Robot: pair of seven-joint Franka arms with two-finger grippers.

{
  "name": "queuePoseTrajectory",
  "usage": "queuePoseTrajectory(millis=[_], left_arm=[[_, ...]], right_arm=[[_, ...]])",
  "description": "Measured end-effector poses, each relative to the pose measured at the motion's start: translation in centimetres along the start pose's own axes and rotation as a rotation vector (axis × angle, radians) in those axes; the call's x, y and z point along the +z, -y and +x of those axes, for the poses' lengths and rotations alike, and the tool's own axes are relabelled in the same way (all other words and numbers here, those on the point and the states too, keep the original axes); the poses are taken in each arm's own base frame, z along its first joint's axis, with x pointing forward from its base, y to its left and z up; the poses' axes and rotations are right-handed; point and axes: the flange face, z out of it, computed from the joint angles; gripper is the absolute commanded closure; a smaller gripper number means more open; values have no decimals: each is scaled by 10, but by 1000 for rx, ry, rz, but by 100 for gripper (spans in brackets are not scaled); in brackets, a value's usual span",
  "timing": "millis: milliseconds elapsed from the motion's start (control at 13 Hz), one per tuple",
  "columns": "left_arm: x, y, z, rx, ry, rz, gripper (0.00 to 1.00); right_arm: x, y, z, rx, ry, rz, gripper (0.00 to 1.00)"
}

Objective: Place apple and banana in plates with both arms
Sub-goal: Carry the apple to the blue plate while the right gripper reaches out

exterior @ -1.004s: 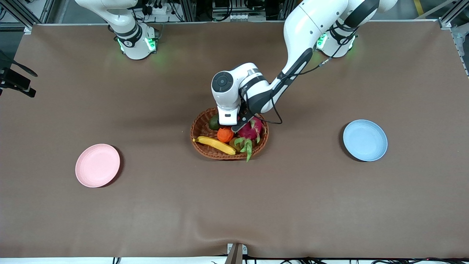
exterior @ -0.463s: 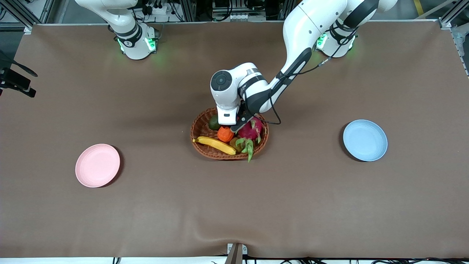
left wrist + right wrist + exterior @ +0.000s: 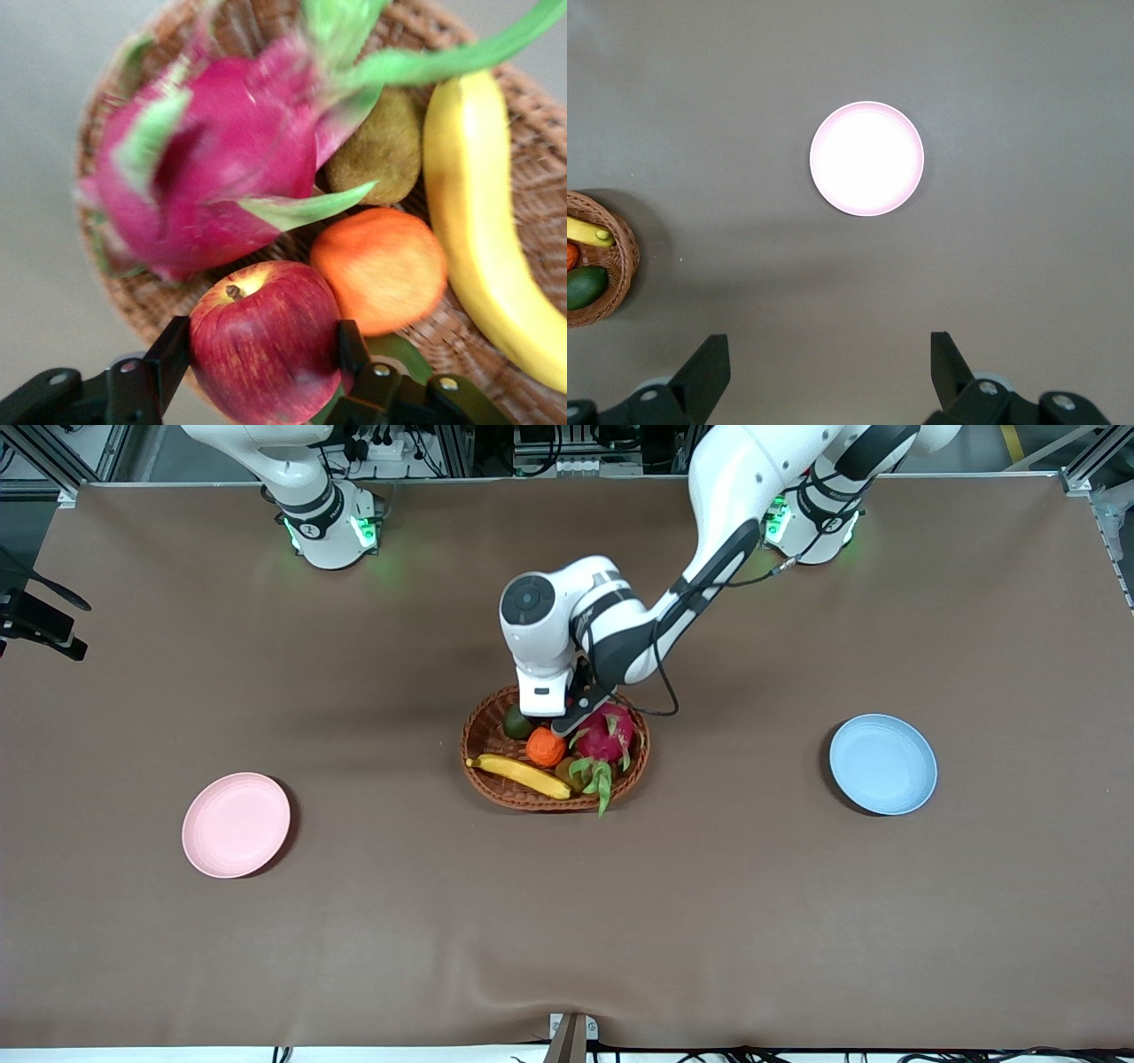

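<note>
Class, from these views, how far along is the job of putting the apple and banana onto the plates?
Done: nothing; the pink plate and blue plate hold no fruit. In hand: the left pincer is shut on the apple over the basket. Left: the banana lies in the basket; the right pincer waits open above the pink plate.

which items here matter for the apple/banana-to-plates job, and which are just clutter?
Job items:
apple, clamped in the left gripper over the basket
banana, in the basket
pink plate
blue plate
right gripper, open, waiting high over the table

Lying about, all in the basket:
dragon fruit
orange
kiwi
avocado
</note>
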Motion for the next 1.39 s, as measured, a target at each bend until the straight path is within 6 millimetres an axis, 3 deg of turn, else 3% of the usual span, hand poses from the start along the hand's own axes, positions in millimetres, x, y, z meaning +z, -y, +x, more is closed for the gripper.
queuePoseTrajectory(millis=[154, 309, 540, 695, 849, 1004, 1235, 1389], left_arm=[[-49, 8, 10, -30, 3, -8, 100], [-103, 20, 44, -40, 17, -13, 100], [-169, 54, 148, -43, -2, -12, 100], [-187, 87, 229, -20, -8, 16, 100], [-183, 119, 306, 11, 7, 46, 100], [-153, 151, 370, 3, 37, 94, 100], [-110, 199, 455, -40, 82, 129, 100], [-90, 223, 492, -28, 63, 134, 100]], right_arm=[[0, 0, 0, 0, 0, 0, 0], [0, 0, 0, 0, 0, 0, 0], [0, 0, 0, 0, 1, 0, 0], [2, 1, 1, -1, 6, 0, 0], [5, 3, 2, -5, 10, 2, 0], [10, 13, 5, -22, 23, 4, 0], [47, 60, 24, -38, 89, -2, 0], [70, 93, 32, -19, 122, -14, 0]])
